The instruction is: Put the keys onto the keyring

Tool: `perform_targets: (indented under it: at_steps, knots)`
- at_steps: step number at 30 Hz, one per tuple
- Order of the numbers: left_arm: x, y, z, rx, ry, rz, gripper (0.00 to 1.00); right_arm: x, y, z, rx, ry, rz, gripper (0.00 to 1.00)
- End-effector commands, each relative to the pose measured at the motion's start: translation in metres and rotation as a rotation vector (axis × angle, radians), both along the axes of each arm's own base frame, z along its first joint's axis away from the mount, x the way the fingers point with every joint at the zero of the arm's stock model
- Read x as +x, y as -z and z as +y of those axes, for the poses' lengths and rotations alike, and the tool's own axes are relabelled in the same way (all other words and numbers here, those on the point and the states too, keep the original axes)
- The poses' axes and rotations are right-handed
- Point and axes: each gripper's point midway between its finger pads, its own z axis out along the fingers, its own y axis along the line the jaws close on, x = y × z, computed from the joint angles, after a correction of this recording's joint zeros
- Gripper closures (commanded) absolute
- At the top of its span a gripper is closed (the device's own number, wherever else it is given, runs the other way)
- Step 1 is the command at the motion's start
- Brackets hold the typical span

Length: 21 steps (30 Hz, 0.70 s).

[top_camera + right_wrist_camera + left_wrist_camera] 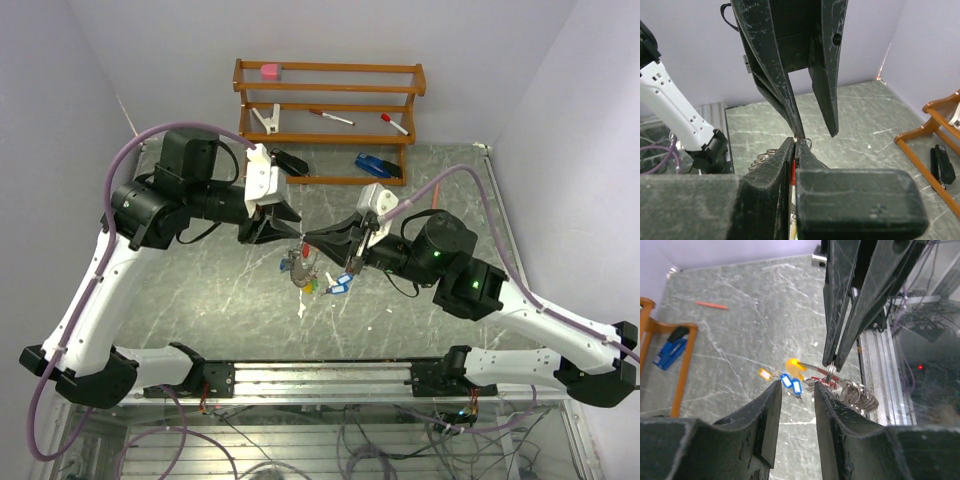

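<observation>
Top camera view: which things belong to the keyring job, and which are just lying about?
Job: tagged keys; keyring pinched in the right fingers.
Lying about: blue stapler, black stapler, two red-capped markers, white clip, pink block, wooden rack.

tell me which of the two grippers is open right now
The left gripper: its jaws stand apart with a clear gap, while the right gripper is pinched shut on the keyring.

Left arm (85, 300) and right arm (545, 315) were white shells between black joints, lilac cable (130, 160) arched off each, long black fingers (765, 425) were scuffed grey along edges, small green lights (436, 254) glowed on right joints
</observation>
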Motion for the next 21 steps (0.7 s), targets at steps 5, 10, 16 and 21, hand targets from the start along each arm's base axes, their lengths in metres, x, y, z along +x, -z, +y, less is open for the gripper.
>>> perform_targets:
  at_steps: [5, 10, 16, 21]
  knots:
    - [0.006, -0.022, -0.005, -0.077, -0.031, -0.065, 0.58, 0.013, -0.032, -0.007, 0.186, 0.084, -0.060, 1.00]
    - [0.007, -0.027, -0.005, -0.081, -0.037, -0.075, 0.59, 0.018, -0.041, -0.014, 0.282, 0.126, -0.086, 1.00]
    - [0.013, -0.027, -0.002, -0.074, -0.083, -0.088, 0.61, 0.020, -0.062, -0.027, 0.369, 0.165, -0.149, 1.00]
    - [0.014, -0.037, 0.000, -0.090, -0.100, -0.097, 0.64, 0.026, -0.060, -0.029, 0.386, 0.199, -0.182, 1.00]
